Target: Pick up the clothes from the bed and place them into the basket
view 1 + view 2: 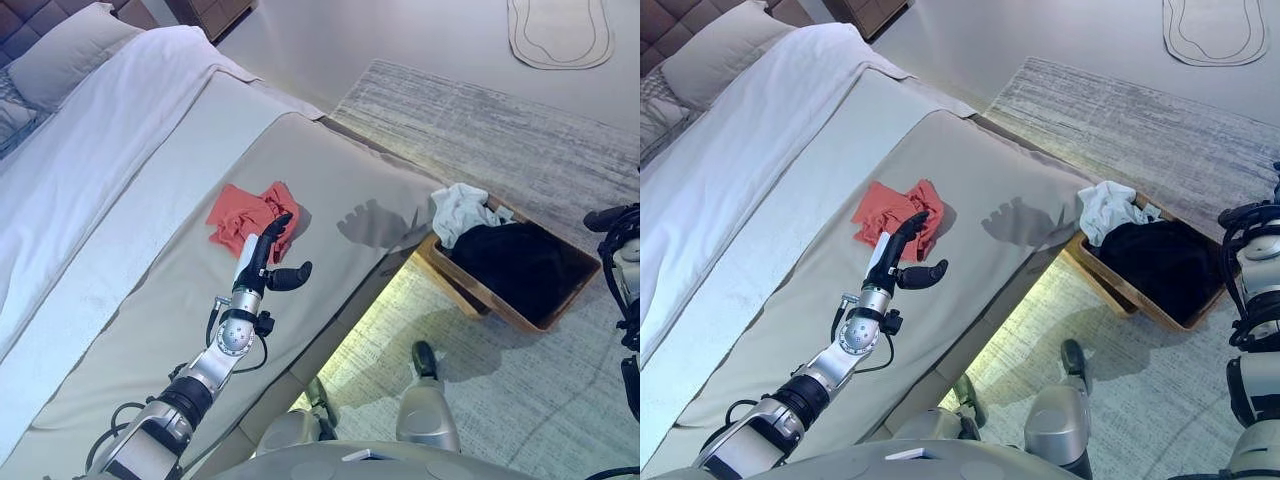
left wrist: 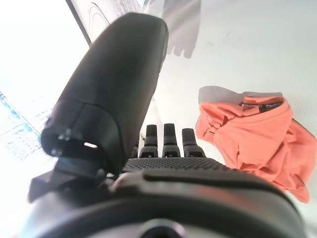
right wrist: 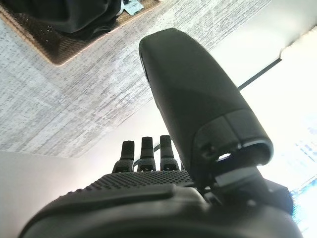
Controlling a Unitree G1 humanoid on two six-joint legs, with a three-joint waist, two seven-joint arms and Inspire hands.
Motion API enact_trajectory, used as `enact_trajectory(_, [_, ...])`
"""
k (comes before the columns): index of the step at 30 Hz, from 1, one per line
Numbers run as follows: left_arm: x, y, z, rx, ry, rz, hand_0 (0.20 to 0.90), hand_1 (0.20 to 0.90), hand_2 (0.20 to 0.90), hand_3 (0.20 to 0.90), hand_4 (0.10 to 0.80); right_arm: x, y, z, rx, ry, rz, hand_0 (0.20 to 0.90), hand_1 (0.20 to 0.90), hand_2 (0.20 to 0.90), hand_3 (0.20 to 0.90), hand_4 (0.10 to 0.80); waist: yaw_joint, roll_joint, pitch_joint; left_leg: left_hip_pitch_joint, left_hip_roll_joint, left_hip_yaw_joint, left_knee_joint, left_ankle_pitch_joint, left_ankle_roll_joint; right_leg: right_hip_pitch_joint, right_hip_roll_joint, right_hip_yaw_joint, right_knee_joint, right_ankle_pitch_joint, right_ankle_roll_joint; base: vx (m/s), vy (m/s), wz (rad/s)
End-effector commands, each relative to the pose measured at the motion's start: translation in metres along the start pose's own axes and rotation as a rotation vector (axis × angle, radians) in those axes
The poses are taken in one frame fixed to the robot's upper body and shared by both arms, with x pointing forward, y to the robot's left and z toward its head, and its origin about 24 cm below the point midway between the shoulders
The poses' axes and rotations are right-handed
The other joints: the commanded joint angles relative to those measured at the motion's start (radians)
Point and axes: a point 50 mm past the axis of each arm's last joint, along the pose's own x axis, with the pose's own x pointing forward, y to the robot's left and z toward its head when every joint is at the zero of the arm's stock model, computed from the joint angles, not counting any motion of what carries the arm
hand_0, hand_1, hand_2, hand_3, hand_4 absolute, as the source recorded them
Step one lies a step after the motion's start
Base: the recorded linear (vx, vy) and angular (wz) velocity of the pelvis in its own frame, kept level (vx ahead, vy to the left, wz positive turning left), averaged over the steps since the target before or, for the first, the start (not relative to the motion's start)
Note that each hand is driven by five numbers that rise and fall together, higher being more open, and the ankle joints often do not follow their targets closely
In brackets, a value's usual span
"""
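Note:
A crumpled orange-red garment [image 1: 250, 216] lies on the beige bed cover [image 1: 150, 330]; it also shows in the left wrist view [image 2: 252, 136]. My left hand [image 1: 266, 256] is open, its fingers straight, just at the garment's near edge with the thumb spread to the side. A brown wicker basket [image 1: 487, 295] stands on a wooden stool beside the bed, holding a black garment [image 1: 520, 262] and a white garment [image 1: 460, 210]. My right hand [image 3: 148, 148] is open and empty above the rug by the basket, at the right edge of the eye views.
The bed has a white sheet [image 1: 90, 160] and pillows [image 1: 70, 50] at the far left. A grey rug [image 1: 480, 130] covers the floor under the basket. A small pale mat [image 1: 560, 30] lies at the far right.

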Motion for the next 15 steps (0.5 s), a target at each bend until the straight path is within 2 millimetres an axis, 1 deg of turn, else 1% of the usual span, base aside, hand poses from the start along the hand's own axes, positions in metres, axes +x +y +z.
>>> enact_trajectory(1, [0.014, 0.027, 0.023, -0.007, -0.154, 0.093, 0.9, 0.9, 0.9, 0.9, 0.8, 0.004, -0.021, 0.064, 0.012, -0.249, -0.114, 0.9, 0.9, 0.9, 0.9, 0.8, 0.042, -0.113, -0.093, 0.041, -0.01, -0.028, 0.003, -0.106, -0.031, 0.021, 0.043, -0.06, 0.049, -0.1, -0.06, 0.015, 0.022, 0.05])
enact_trajectory(4, [0.012, 0.029, 0.019, -0.007, -0.132, 0.11, 0.9, 0.9, 0.9, 0.9, 0.8, 0.001, -0.015, 0.082, -0.002, -0.324, -0.102, 0.9, 0.9, 0.9, 0.9, 0.8, 0.065, -0.124, -0.103, 0.041, -0.012, -0.04, 0.003, -0.105, -0.028, 0.033, 0.04, -0.075, 0.044, -0.1, -0.061, 0.026, 0.022, 0.07])
enact_trajectory(8, [0.008, 0.034, 0.011, 0.005, -0.1, 0.141, 0.9, 0.9, 0.9, 0.9, 0.8, -0.007, -0.002, 0.107, 0.054, -0.403, -0.093, 0.9, 0.9, 0.9, 0.9, 0.8, 0.104, -0.141, -0.112, 0.031, -0.016, -0.064, 0.003, -0.102, -0.023, 0.042, 0.035, -0.101, 0.046, -0.106, -0.065, 0.01, 0.008, 0.17])
enact_trajectory(12, [0.004, 0.04, 0.005, 0.016, -0.074, 0.183, 0.9, 0.9, 0.9, 0.9, 0.8, -0.016, 0.012, 0.129, 0.08, -0.472, -0.077, 0.9, 0.9, 0.9, 0.9, 0.8, 0.148, -0.151, -0.116, 0.013, -0.023, -0.102, 0.003, -0.099, -0.016, 0.046, 0.028, -0.136, 0.056, -0.117, -0.07, -0.011, 0.015, 0.22])
enact_trajectory(15, [0.0, 0.046, -0.003, 0.024, -0.041, 0.225, 0.9, 0.9, 0.9, 0.9, 0.8, -0.021, 0.019, 0.145, 0.05, -0.526, -0.065, 0.9, 0.9, 0.9, 0.9, 0.8, 0.183, -0.156, -0.118, 0.0, -0.03, -0.128, 0.003, -0.095, -0.012, 0.049, 0.019, -0.166, 0.062, -0.125, -0.073, 0.007, 0.037, 0.33])
